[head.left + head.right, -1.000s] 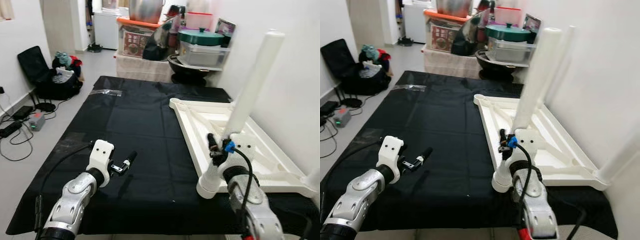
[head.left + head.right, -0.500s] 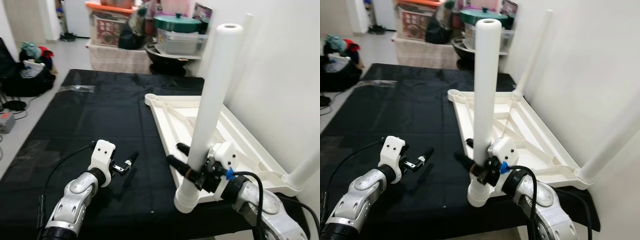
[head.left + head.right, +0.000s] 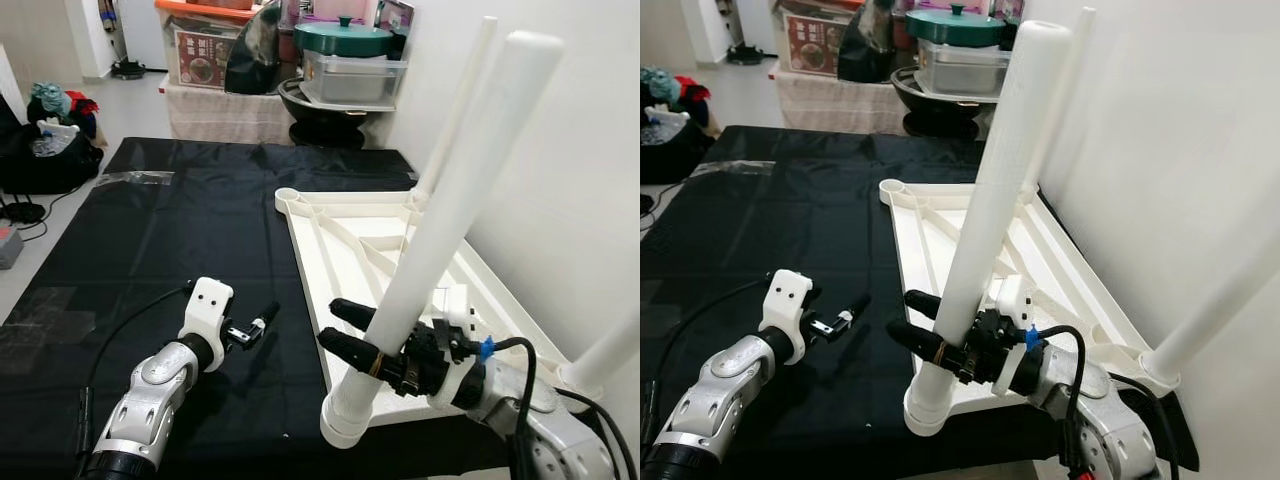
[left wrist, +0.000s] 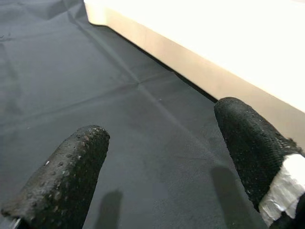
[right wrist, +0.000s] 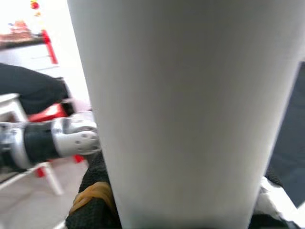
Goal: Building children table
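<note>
One white tabletop point(image 3: 440, 290) lies upside down on the black sheet point(image 3: 180, 250). Right gripper point(image 3: 348, 336) clamps one leg point(image 3: 440, 230) at its near corner, tilted. Two more legs stand on its right side. Left gripper point(image 3: 258, 325) hovers beside it, fingers point(image 4: 71, 171) spread, empty.

The right gripper point(image 3: 345, 330), clamped on the white table leg point(image 3: 440, 230), has swung its fingers leftward across the near corner of the upturned tabletop point(image 3: 345, 255). The leg, upright half a second ago, now leans right, its foot apparently shifted slightly nearer and left.
</note>
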Robot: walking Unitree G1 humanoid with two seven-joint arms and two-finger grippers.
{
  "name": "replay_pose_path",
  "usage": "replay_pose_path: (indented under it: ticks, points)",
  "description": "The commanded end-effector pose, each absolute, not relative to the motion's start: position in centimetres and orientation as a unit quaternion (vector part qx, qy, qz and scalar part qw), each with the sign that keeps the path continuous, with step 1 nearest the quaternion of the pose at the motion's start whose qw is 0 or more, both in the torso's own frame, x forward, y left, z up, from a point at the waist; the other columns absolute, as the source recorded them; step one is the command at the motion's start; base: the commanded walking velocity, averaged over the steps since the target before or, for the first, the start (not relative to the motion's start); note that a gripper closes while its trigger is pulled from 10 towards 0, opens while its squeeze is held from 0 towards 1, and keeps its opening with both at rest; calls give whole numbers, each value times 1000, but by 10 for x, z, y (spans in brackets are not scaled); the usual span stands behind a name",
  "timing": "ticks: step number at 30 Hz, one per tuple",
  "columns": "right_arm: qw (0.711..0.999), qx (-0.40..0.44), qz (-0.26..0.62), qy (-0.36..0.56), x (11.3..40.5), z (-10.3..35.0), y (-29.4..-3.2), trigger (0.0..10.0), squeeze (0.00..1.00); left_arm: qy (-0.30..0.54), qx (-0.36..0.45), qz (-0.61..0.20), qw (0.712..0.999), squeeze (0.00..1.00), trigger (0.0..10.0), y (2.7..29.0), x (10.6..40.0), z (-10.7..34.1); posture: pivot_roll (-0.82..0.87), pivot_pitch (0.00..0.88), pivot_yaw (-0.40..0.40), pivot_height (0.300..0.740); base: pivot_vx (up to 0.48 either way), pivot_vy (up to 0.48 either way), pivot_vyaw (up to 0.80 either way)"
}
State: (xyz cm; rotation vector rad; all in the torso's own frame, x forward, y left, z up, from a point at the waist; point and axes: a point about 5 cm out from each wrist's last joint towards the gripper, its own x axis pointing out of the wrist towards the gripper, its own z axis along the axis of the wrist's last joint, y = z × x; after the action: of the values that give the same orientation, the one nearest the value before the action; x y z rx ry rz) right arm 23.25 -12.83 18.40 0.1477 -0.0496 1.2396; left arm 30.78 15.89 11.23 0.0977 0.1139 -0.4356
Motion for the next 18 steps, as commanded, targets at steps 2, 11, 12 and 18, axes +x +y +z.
replay_pose_path:
  ticks: [2,11,12,18]
  points:
    - [776,98,622,25,227,168,-120,10000,0,66,49,-217,973,0,10000,159,305,109,83,0,-121,740,0,0,0]
    - [773,68,630,36,226,159,-122,10000,0,67,50,-216,973,0,10000,159,305,108,76,0,-120,740,0,0,0]
    - [774,64,629,37,226,158,-124,10000,0,68,50,-216,973,0,10000,159,305,108,76,0,-120,740,0,0,0]
    - [780,40,623,41,227,154,-126,10000,0,68,49,-218,972,0,10000,157,305,107,72,0,-118,740,0,0,0]
